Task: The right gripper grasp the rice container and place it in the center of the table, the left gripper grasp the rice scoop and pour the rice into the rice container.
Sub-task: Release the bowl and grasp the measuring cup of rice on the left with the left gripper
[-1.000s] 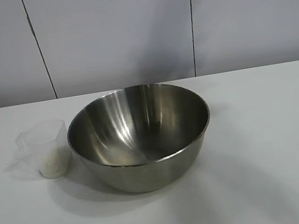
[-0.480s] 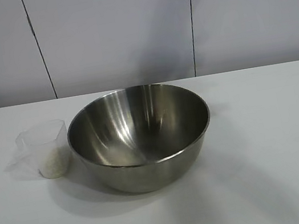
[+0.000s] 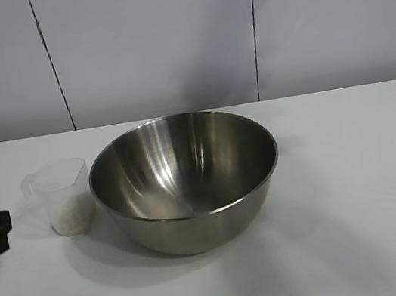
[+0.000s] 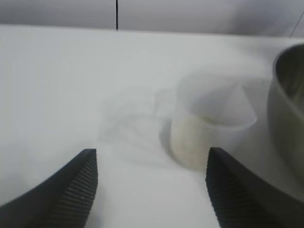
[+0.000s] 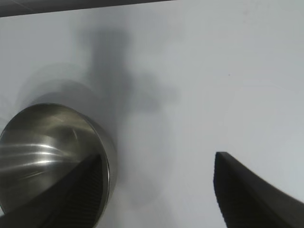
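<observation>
The left gripper is seen low over the table, its fingers spread wide with nothing between them. The rice scoop, holding rice, stands just ahead of it, beside the rice container. The right gripper is parked high, open and empty.

White table: steel bowl, plastic cup.
</observation>
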